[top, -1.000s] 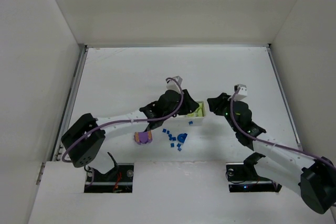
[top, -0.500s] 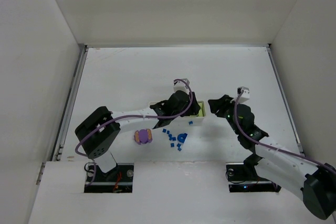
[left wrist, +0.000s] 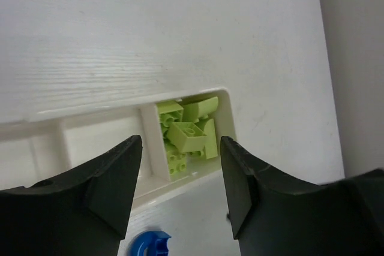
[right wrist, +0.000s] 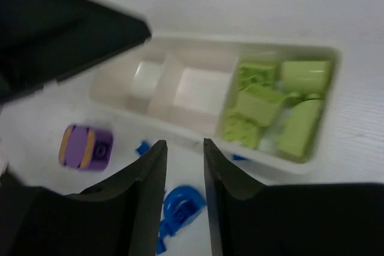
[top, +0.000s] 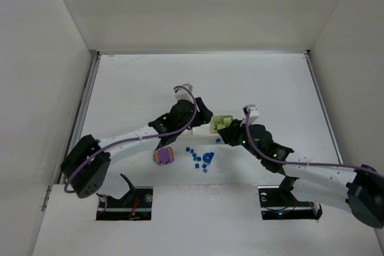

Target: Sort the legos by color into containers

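While the overhead view sits still, the left claw (top: 201, 119) hangs over the white tray (top: 206, 129) at centre frame, and the right claw (top: 231, 138) noses in at the tray's right end. Below the tray on the pale table (top: 132, 88), the purple-and-orange piece (top: 162, 156) lies to the lower left, the tiny blue bricks (top: 195, 155) scatter right of it, and the rounded blue piece (top: 208, 157) sits at their right edge. Over to the left wrist: the matte black fingers (left wrist: 114, 178) are spread wide, nothing between them. Framed in that gap is the tray's end compartment, packed with yellow-green bricks (left wrist: 189, 133), glossy, blocky and studded. Now the right wrist: its fingers stand a narrow gap apart, gripping nothing. The tray runs across the upper frame, smooth, low-walled, round-cornered, with the green bricks at its right end. The purple chunk sits lower left, well clear of the fingertips, and the blue arch is at the bottom, right between them.
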Robot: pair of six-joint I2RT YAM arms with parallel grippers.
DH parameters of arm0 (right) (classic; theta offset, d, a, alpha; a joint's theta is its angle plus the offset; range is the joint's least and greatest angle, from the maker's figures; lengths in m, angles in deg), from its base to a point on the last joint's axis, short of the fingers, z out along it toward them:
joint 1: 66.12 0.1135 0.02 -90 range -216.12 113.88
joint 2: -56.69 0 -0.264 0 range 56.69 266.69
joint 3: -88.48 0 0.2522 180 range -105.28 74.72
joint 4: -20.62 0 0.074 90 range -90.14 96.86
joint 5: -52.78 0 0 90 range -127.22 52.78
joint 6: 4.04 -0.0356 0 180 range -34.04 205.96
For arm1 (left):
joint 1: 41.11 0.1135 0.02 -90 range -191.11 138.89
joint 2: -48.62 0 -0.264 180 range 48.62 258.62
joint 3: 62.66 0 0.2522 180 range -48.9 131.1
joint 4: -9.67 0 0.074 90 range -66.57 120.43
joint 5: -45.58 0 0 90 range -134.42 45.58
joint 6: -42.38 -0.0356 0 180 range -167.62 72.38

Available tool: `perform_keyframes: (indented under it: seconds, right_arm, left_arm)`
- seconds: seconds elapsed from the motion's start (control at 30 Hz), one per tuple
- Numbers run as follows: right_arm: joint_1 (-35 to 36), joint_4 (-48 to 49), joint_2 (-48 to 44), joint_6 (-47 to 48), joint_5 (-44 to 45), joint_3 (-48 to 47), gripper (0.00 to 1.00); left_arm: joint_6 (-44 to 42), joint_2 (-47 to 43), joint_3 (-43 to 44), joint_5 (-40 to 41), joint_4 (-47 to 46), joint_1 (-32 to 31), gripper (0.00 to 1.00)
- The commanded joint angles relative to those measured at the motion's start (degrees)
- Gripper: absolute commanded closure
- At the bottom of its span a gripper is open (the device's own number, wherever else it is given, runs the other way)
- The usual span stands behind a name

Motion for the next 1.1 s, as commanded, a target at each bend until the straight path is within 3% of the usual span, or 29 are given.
perform_keyframes:
  seconds: [0.0, 0.2, 0.3, 0.5, 0.73, 1.07]
  right_arm:
    - [8.5, -0.6, 4.5, 2.9, -2.6, -6.1, 0.61]
    - [21.5, -0.6, 18.7, 7.0, -3.4, -15.4, 0.30]
    - [24.3, -0.4, 26.6, 6.5, -2.7, -20.8, 0.16]
    - [28.7, -1.9, 41.0, 6.8, -1.1, -30.5, 0.00]
    - [29.0, -7.2, 48.3, 8.7, 2.5, -37.4, 0.01]
    - [28.8, -12.9, 52.2, 10.4, 7.1, -41.9, 0.32]
  left_arm:
    - [3.7, -10.5, -5.4, 2.4, 1.7, 3.5, 0.48]
    - [5.9, -26.2, -12.8, 7.5, 13.1, 8.5, 0.48]
    - [7.4, -30.8, -15.5, 8.8, 18.5, 11.7, 0.47]
    - [10.0, -37.1, -20.4, 6.8, 26.5, 17.7, 0.47]
    - [12.0, -43.9, -24.2, 5.2, 33.0, 21.8, 0.47]
    - [12.7, -45.7, -25.6, 4.4, 34.4, 23.3, 0.47]
